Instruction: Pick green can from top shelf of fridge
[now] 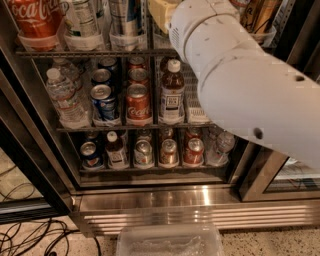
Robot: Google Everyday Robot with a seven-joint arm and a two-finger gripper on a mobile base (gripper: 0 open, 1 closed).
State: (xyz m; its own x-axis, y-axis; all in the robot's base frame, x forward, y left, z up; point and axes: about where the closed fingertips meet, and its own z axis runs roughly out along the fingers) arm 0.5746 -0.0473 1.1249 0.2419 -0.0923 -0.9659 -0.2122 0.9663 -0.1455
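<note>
A can [125, 20] stands at the front edge of the top counter [50, 52], about midway along it, seated in a clear cup [125, 44]. Its top is out of view. A labelled bottle [82, 20] is just beside it toward the left front corner, which a Coke bottle [35, 17] fills.

On the can's other side, at the same front edge, a pale yellow piece that I take for the tool [161, 12] shows past the white arm [240, 85]. The arm hides the rest, so I cannot tell whether it is open, closed or holding anything.

I judge the step to be carrying off the green can after the grasp. Done well, the tool would keep its grip on the green can and draw it clear of the shelf. The lift should clear the cup before drawing out of the fridge [200, 200], so the labelled bottle is not dragged along. The tan can [257, 15] near the right end is not the target.
</note>
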